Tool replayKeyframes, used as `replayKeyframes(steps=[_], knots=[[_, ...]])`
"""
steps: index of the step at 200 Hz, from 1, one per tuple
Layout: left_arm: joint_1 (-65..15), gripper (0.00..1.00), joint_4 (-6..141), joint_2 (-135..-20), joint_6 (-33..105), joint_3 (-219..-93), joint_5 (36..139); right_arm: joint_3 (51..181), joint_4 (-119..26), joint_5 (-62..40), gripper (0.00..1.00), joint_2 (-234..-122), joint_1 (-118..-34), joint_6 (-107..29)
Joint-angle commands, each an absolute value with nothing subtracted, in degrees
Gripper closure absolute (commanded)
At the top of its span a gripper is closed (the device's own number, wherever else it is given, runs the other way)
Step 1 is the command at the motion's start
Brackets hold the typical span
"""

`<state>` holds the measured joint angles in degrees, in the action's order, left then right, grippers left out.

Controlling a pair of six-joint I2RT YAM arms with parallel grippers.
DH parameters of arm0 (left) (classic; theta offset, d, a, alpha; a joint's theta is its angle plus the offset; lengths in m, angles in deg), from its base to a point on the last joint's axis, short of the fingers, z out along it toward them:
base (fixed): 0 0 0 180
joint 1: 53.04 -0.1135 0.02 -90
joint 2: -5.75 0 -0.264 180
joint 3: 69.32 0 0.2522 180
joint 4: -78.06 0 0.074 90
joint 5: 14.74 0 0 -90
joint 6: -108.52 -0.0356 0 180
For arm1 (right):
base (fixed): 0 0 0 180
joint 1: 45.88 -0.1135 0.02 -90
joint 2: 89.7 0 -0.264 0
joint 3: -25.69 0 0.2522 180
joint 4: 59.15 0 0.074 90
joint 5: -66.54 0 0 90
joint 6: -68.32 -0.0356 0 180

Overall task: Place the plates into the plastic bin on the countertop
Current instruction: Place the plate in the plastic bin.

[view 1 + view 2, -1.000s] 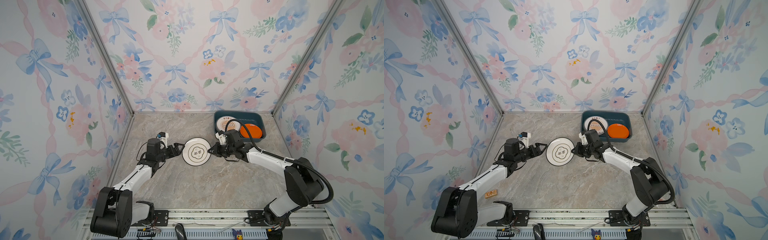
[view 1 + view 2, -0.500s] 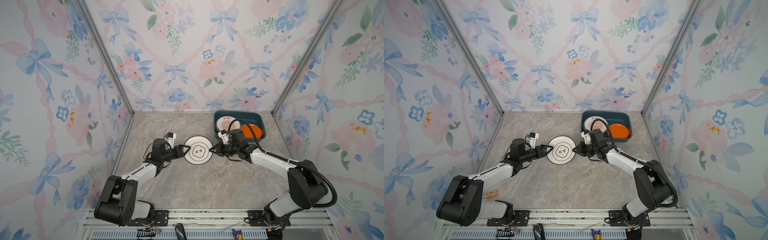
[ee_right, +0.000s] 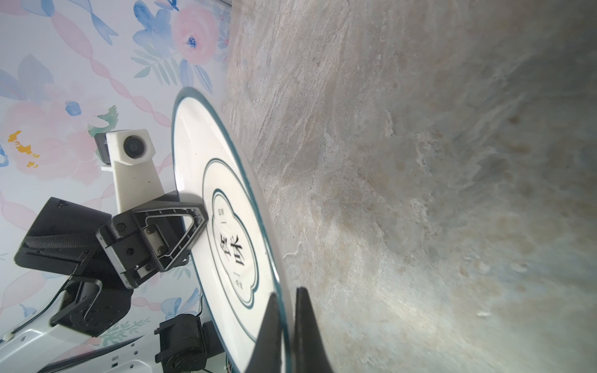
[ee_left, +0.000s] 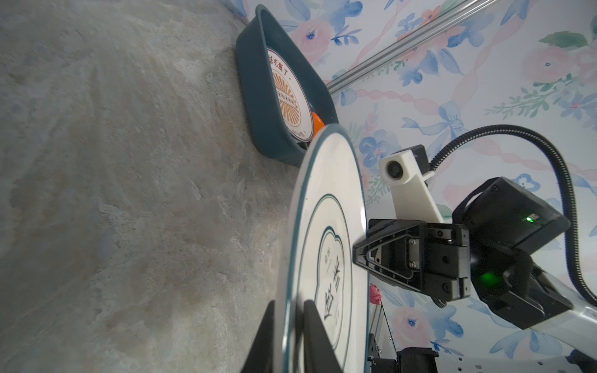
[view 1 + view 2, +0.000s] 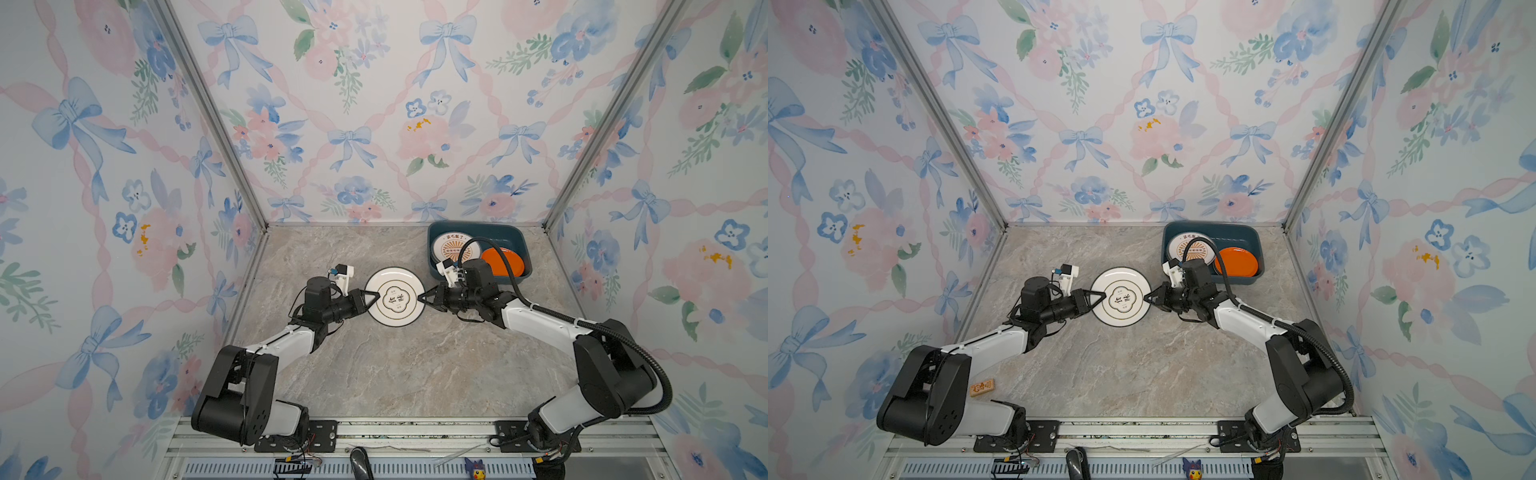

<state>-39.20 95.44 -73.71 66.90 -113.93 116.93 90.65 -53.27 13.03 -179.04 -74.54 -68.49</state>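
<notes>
Emblem plate (image 5: 395, 309) clamped at both rims.
Your left tool (image 5: 375, 294) and right tool (image 5: 420, 297) pinch opposite edges; bare worktop (image 5: 374, 374) surrounds it, plastic bin (image 5: 473, 226) near the right tool.

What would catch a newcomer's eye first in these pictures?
A white emblem plate at the middle of the countertop, pinched at opposite edges by the left gripper and the right gripper. Farther back on the robot's right, the teal plastic bin holds a sunburst plate and an orange plate.
</notes>
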Motion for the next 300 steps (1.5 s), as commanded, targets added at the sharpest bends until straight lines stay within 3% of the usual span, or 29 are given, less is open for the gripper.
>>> replayKeyframes(steps=[1,32,68,102,130,149,178,210,240,300], knots=[[-37.7,0.96,98.2,-73.6,65.4,-113.9,121.3,89.9,-59.3,16.8,0.93,-178.0,-74.6,-68.8],[-37.0,1.00,98.8,-73.6,65.5,-114.2,121.7,88.9,-66.2,20.8,0.73,-178.6,-74.3,-70.5],[-36.8,1.00,99.7,-73.9,66.1,-114.2,122.2,87.4,-79.0,26.0,0.69,-181.3,-74.5,-75.9],[-36.7,1.00,100.1,-73.9,66.4,-114.3,122.4,86.3,-93.5,29.1,0.77,-184.2,-74.9,-83.7],[-36.7,1.00,100.0,-73.8,66.4,-114.2,122.4,86.2,-99.9,29.5,0.96,-188.4,-74.8,-88.1],[-36.6,1.00,100.0,-73.8,66.3,-114.2,122.2,86.3,-100.8,29.3,1.00,-189.0,-74.6,-88.9],[-36.6,0.82,99.9,-74.0,66.2,-114.0,121.6,87.3,-95.4,28.7,1.00,-187.6,-73.7,-86.4],[-36.7,0.60,98.9,-74.0,65.4,-114.3,120.9,91.8,-73.2,25.6,1.00,-182.9,-72.2,-75.1],[-36.4,0.47,96.8,-72.7,64.0,-114.7,120.2,98.2,-50.4,18.6,1.00,-180.3,-70.8,-63.1],[-36.1,0.26,88.4,-68.7,58.4,-115.8,115.7,106.1,-35.6,11.5,1.00,-179.9,-60.5,-57.9]])
